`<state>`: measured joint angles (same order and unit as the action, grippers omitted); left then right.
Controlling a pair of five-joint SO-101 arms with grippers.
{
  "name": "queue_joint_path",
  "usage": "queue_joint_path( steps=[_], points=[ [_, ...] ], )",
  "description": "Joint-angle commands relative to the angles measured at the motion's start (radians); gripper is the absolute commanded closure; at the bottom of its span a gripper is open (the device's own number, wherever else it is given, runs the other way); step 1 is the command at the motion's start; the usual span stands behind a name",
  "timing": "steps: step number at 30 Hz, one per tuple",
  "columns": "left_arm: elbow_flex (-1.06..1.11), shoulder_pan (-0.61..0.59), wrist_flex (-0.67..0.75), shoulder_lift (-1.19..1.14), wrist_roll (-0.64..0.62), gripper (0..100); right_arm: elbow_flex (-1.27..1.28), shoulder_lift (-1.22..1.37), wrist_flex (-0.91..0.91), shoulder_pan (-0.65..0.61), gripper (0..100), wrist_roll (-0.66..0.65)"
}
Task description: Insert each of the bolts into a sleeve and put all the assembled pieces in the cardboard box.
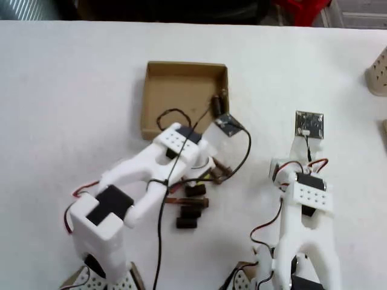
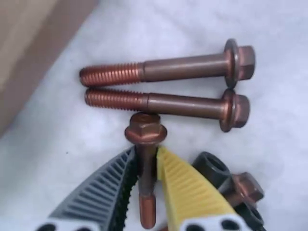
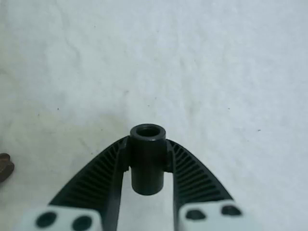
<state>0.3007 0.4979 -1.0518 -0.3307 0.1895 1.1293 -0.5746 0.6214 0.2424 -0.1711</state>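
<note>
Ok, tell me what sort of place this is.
Probably a robotics lab test bench: two white robot arms at a white table, with loose bolts, black sleeves and a cardboard box set out for an assembly exercise.

Left pincer (image 2: 147, 154), right pincer (image 3: 147, 144), both clenched

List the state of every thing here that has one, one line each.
Left pincer, shut on a bolt.
Held bolt, clamped by its shank, no sleeve on it.
Two loose bolts, lying side by side, no sleeves.
Right pincer, shut on a sleeve.
Held sleeve, bore empty.
Cardboard box, open-topped.
</note>
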Motion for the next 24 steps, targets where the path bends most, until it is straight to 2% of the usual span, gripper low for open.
queue_joint_path(
  steps=[1, 11, 21, 24],
  points=[
    [0.008, -0.048, 0.074, 0.074, -0.011, 98, -0.006, -0.022, -0.016, 0.002, 98.1, 0.006],
    [0.405, -0.108, 0.382, 0.493, -0.115, 98, -0.003, -0.022, -0.012, -0.07, 98.1, 0.009],
    [0.499, -0.312, 0.416, 0.639, -0.115, 98, 0.037, -0.033, -0.016, -0.206, 98.1, 0.003],
    [0.565, -0.381, 0.468, 0.688, -0.109, 98, 0.054, -0.059, -0.018, -0.246, 98.1, 0.003]
  ],
)
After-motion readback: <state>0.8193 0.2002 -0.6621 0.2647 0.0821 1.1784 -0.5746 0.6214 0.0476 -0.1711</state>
